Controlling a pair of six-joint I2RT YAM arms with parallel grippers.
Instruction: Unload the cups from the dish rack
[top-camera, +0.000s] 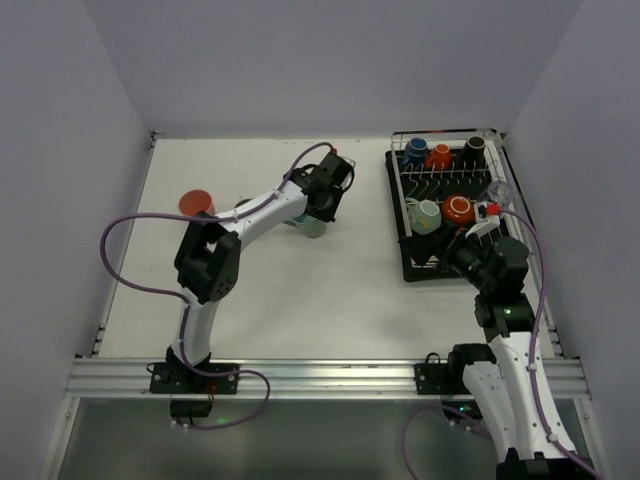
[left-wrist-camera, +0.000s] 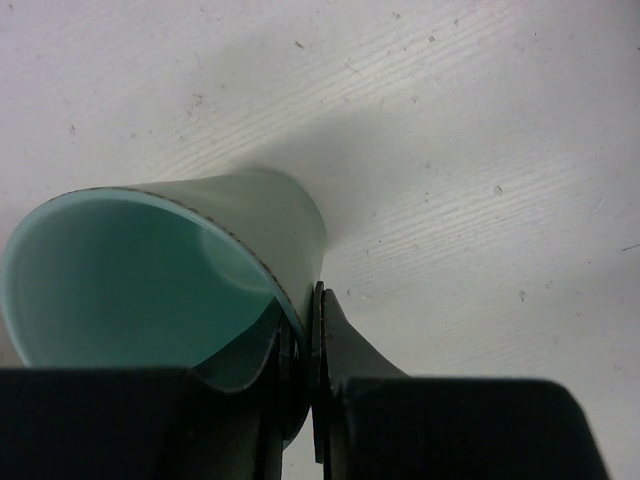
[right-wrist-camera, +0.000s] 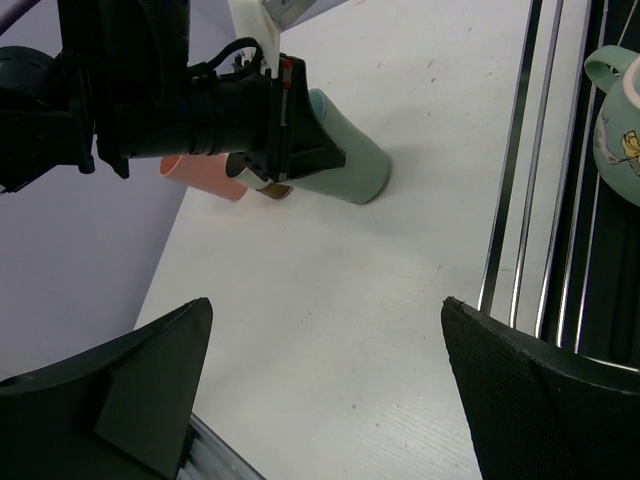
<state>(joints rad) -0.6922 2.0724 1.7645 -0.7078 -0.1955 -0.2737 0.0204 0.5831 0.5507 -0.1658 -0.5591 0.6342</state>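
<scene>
Cups are split between two places. Six stand in the dish rack (top-camera: 418, 268), one of them a clear glass. A blue cup (top-camera: 415, 152), an orange cup (top-camera: 438, 156) and a black cup (top-camera: 474, 148) line its 12 o'clock edge. A teal handled mug (top-camera: 425, 215) and an orange-red cup (top-camera: 458, 209) sit side by side in the middle row. The rack fills the 2 o'clock corner of the tabletop (top-camera: 330, 300), with its 3 o'clock side close to the side wall (top-camera: 580, 200).

The small teal cup (top-camera: 313, 228) is just toward 12 o'clock of the tabletop centre. The left hand (left-wrist-camera: 300, 330) is clamped on its wall, one finger inside the rim and one outside. Its base rests on the tabletop. At 9 o'clock of it is a brown cup (right-wrist-camera: 270, 189), mostly hidden behind the left hand. Further toward the 9 o'clock edge is a salmon tumbler (top-camera: 196, 203).

The right hand (right-wrist-camera: 325, 330) is spread wide and holds nothing. It hangs over the rack's 9 o'clock rim near the 7 o'clock corner, one finger above the tabletop and the other above the rack wires.

A broad band of bare tabletop separates the small teal cup from the rack's 9 o'clock rim. Bare surface also runs from that cup toward 6 o'clock as far as the aluminium rail (top-camera: 330, 378). A purple cable (top-camera: 120, 235) loops out from the left arm (top-camera: 205, 265) toward the 9 o'clock edge.
</scene>
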